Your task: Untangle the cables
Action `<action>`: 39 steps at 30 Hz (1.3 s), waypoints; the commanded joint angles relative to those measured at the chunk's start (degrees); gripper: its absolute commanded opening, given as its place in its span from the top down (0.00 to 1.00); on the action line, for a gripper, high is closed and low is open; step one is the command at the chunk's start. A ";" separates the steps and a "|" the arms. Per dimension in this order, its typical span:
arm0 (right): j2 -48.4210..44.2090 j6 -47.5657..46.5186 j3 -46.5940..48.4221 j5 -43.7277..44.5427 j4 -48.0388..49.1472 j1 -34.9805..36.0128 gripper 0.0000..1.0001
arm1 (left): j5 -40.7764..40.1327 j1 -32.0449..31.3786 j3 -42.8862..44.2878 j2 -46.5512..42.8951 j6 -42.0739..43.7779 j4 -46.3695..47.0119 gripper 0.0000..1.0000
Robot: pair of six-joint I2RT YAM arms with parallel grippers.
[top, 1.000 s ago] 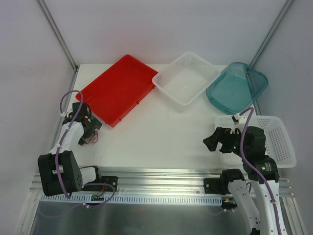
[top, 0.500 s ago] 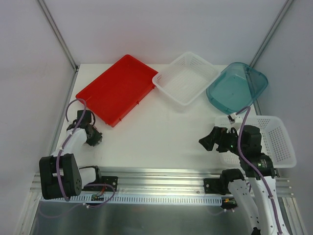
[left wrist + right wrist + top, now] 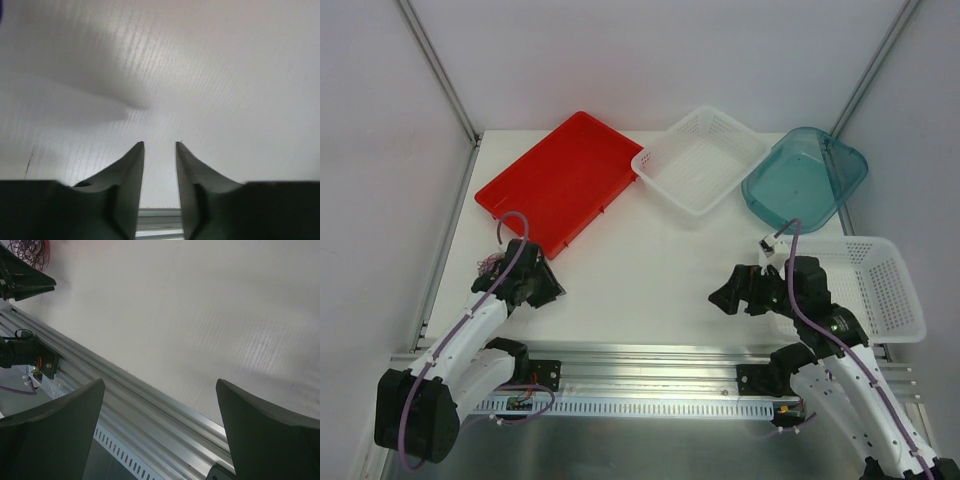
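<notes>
The cables (image 3: 492,265) are a small tangle of thin purple and dark red wire on the white table at the left, just behind my left wrist. They also show at the top left of the right wrist view as the cables (image 3: 34,250). My left gripper (image 3: 550,290) points right, away from the tangle. In its own view the left gripper (image 3: 160,146) has a narrow gap between its fingers and nothing in it. My right gripper (image 3: 724,297) hovers near the table's right front. Seen from its wrist, the right gripper (image 3: 160,384) stands wide open and empty.
A red tray (image 3: 560,180), a white basket (image 3: 650,163) and a teal tub (image 3: 800,190) line the back. Another white basket (image 3: 898,290) sits at the right, behind my right arm. An aluminium rail (image 3: 650,352) runs along the near edge.
My left gripper dropped onto the tangle and closed, then swung right and toward the front with its jaws partly reopened, leaving the cables behind it. The right gripper has slid a little left.
</notes>
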 commanded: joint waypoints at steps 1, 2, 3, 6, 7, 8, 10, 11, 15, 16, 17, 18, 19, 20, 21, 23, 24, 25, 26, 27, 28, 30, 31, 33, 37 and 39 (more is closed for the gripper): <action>0.92 3.72 -1.02 3.85 5.60 4.48 0.01 | -5.44 -0.41 3.70 -1.95 1.12 -2.17 0.63; 1.10 4.25 -1.11 4.46 5.95 5.62 0.01 | -8.95 -0.41 4.93 -1.78 1.30 -3.74 0.45; 1.45 4.43 -0.94 5.34 6.13 7.38 0.01 | -11.68 -0.23 6.25 -1.35 1.56 -4.63 0.33; 2.94 4.34 0.38 8.68 6.22 10.55 0.01 | -15.40 5.46 13.10 2.60 2.79 -5.69 0.19; 3.30 4.25 1.25 9.21 6.05 11.86 0.01 | -15.23 7.83 14.16 4.79 3.41 -5.87 0.18; 3.39 4.08 1.44 9.91 6.13 12.49 0.01 | -14.96 9.94 16.09 5.68 3.59 -5.78 0.17; 4.26 3.64 1.88 10.36 6.13 13.80 0.02 | -15.48 14.96 17.94 8.23 4.72 -5.78 0.14; 4.61 3.38 2.14 10.71 6.39 14.24 0.02 | -16.45 15.76 19.95 9.11 5.25 -5.78 0.13; 6.46 2.67 1.79 10.97 7.36 15.30 0.02 | -17.78 20.93 23.66 15.25 6.40 -5.78 0.10; 7.07 2.59 1.70 10.97 7.80 15.56 0.02 | -17.77 21.82 24.10 16.40 6.23 -5.69 0.10; 8.04 2.41 1.53 10.71 8.67 15.65 0.02 | -17.86 22.44 24.54 17.63 6.14 -5.69 0.10; 8.65 2.23 1.44 10.62 9.12 15.92 0.02 | -18.12 23.05 24.63 20.34 6.05 -5.61 0.11; 9.18 2.23 1.44 10.54 9.47 16.35 0.02 | -18.82 23.93 24.72 21.85 5.96 -5.61 0.11; 10.32 1.97 1.44 10.45 10.17 16.53 0.02 | -19.35 24.20 24.46 23.34 5.79 -5.52 0.12; 10.77 1.97 1.44 10.53 10.52 16.80 0.02 | -19.79 24.55 24.11 26.23 5.52 -5.43 0.16; 11.73 1.62 1.44 10.80 11.49 17.67 0.03 | -19.71 25.60 22.62 28.97 4.30 -4.82 0.21; 12.26 1.44 1.35 10.97 11.84 17.94 0.03 | -19.45 25.78 22.09 31.59 4.03 -4.12 0.29; 12.53 1.53 1.18 11.15 12.45 18.55 0.03 | -18.83 26.04 21.12 32.75 3.24 -3.85 0.34; 12.61 1.53 1.09 11.50 12.72 18.82 0.03 | -18.22 25.96 20.68 33.89 2.71 -3.76 0.40; 12.88 1.70 0.91 11.59 12.98 19.17 0.03 | -17.08 25.96 20.33 35.38 2.36 -3.32 0.48; 12.88 1.79 0.65 11.76 13.16 19.69 0.03 | -16.11 26.05 19.37 35.92 1.84 -3.15 0.66; 13.23 1.79 0.47 12.29 13.16 20.14 0.03 | -14.18 25.70 18.13 36.28 1.39 -2.88 0.82; 13.41 1.62 0.38 12.38 13.16 20.40 0.03 | -13.91 25.52 16.56 36.01 0.96 -2.79 0.96; 13.76 1.53 0.21 12.99 13.42 20.66 0.03 | -14.25 22.21 14.88 34.09 0.78 -2.53 1.00; 16.12 2.14 -0.84 13.26 16.23 22.15 0.03 | -14.26 12.97 11.19 31.01 -1.41 -2.09 1.00; 17.35 2.50 -0.76 13.17 17.11 23.03 0.03 | -13.65 5.61 10.22 29.60 -2.30 -2.00 1.00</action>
